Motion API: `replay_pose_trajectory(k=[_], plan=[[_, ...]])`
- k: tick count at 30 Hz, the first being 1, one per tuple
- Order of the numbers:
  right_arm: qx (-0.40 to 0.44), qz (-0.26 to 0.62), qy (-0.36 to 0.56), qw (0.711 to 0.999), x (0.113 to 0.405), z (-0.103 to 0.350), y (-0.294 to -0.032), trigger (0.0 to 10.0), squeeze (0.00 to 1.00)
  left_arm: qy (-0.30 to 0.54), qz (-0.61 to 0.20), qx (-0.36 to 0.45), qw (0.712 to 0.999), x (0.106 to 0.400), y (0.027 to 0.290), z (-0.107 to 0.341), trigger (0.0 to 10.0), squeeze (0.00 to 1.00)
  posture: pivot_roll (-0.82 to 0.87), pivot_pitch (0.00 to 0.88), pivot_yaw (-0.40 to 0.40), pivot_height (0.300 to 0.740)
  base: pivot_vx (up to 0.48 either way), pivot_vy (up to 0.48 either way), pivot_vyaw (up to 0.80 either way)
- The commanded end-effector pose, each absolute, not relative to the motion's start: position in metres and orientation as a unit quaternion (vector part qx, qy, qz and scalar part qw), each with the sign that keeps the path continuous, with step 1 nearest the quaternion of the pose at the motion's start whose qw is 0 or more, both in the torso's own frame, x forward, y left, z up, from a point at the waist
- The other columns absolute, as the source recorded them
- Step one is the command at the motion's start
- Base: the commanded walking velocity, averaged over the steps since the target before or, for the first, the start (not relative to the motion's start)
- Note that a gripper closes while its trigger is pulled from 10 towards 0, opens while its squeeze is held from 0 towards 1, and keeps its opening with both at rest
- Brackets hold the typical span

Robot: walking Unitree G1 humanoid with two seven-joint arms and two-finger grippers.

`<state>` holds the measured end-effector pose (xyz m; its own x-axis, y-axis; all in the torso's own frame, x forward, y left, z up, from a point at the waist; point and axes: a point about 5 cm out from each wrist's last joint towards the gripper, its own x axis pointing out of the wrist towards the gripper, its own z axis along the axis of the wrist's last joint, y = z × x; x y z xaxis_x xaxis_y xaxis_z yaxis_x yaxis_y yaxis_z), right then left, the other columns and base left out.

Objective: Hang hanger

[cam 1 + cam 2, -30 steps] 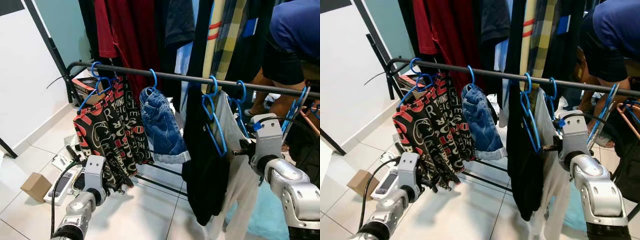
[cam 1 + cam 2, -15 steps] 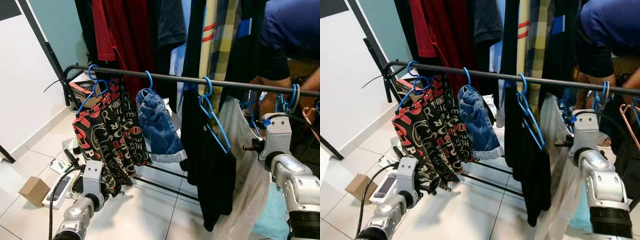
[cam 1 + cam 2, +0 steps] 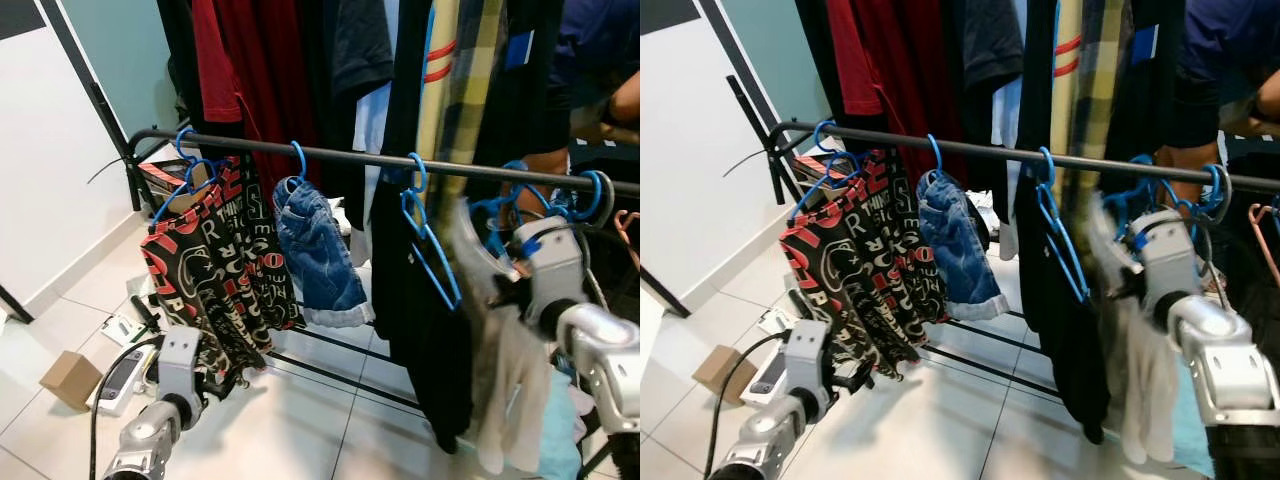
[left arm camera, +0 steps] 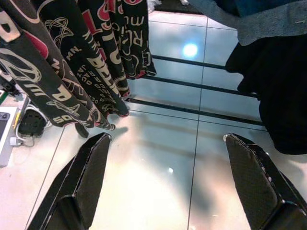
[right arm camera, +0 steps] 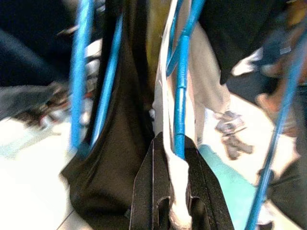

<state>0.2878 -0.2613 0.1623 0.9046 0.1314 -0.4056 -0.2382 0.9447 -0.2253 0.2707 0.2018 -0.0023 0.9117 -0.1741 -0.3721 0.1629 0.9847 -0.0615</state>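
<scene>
Spanning the scene: black clothes rail [image 3: 350,157], hung with patterned shorts [image 3: 215,265], denim shorts [image 3: 318,255] and black garment [image 3: 425,330]. Pale garment [image 3: 495,370] on blue hanger [image 5: 181,86], just below the rail, clamped by right tool [image 5: 175,158]. Left tool [image 4: 165,179] spread wide, empty, above floor tiles [image 4: 158,158].

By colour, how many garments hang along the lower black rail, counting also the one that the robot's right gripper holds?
Black, red and white printed garment: 1 (it may be more than one piece)
Blue denim shorts: 1
Black garment: 1
Pale grey garment, on the blue plastic hanger in the right gripper: 1
Total: 4
</scene>
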Motion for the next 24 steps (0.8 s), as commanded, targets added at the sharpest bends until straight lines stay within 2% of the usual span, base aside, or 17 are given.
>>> replay_pose_trajectory(k=[1, 9, 12, 15, 18, 19, 22, 24], plan=[[-0.143, 0.132, 0.173, 0.966, 0.286, 0.173, -0.25, 10.0, 0.0, 0.2, -0.079, -0.009, 0.977, 0.267, 0.209, -0.004, 10.0, 0.0, -0.08, 0.0, 0.118, 0.74, 0.0, 0.0, 0.0], [-0.147, 0.128, 0.173, 0.965, 0.278, 0.175, -0.257, 10.0, 0.0, 0.202, -0.081, -0.009, 0.976, 0.267, 0.207, -0.005, 10.0, 0.0, -0.09, 0.0, 0.12, 0.74, 0.0, 0.0, 0.0], [-0.151, 0.127, 0.146, 0.969, 0.278, 0.185, -0.259, 10.0, 0.0, 0.202, -0.082, -0.01, 0.976, 0.267, 0.206, -0.006, 10.0, 0.0, -0.09, 0.0, 0.121, 0.74, 0.0, 0.0, 0.0], [-0.16, 0.1, 0.085, 0.978, 0.279, 0.212, -0.273, 10.0, 0.0, 0.202, -0.084, -0.012, 0.976, 0.267, 0.203, -0.006, 10.0, 0.0, -0.1, 0.0, 0.118, 0.74, 0.0, 0.0, 0.0], [-0.162, 0.076, 0.07, 0.981, 0.28, 0.221, -0.282, 10.0, 0.0, 0.202, -0.083, -0.013, 0.976, 0.267, 0.203, -0.006, 10.0, 0.0, -0.1, 0.0, 0.117, 0.74, 0.0, 0.0, 0.0], [-0.162, 0.076, 0.07, 0.981, 0.28, 0.221, -0.282, 10.0, 0.0, 0.202, -0.083, -0.013, 0.976, 0.267, 0.203, -0.006, 10.0, 0.0, -0.1, 0.0, 0.117, 0.74, 0.0, 0.0, 0.0], [-0.151, 0.0, 0.098, 0.984, 0.284, 0.221, -0.302, 10.0, 0.0, 0.203, -0.082, -0.013, 0.976, 0.267, 0.204, -0.006, 10.0, 0.0, -0.09, 0.0, 0.117, 0.74, 0.0, 0.0, 0.0], [-0.151, 0.0, 0.098, 0.984, 0.284, 0.221, -0.302, 10.0, 0.0, 0.203, -0.082, -0.013, 0.976, 0.267, 0.204, -0.006, 10.0, 0.0, -0.09, 0.0, 0.117, 0.74, 0.0, 0.0, 0.0]])
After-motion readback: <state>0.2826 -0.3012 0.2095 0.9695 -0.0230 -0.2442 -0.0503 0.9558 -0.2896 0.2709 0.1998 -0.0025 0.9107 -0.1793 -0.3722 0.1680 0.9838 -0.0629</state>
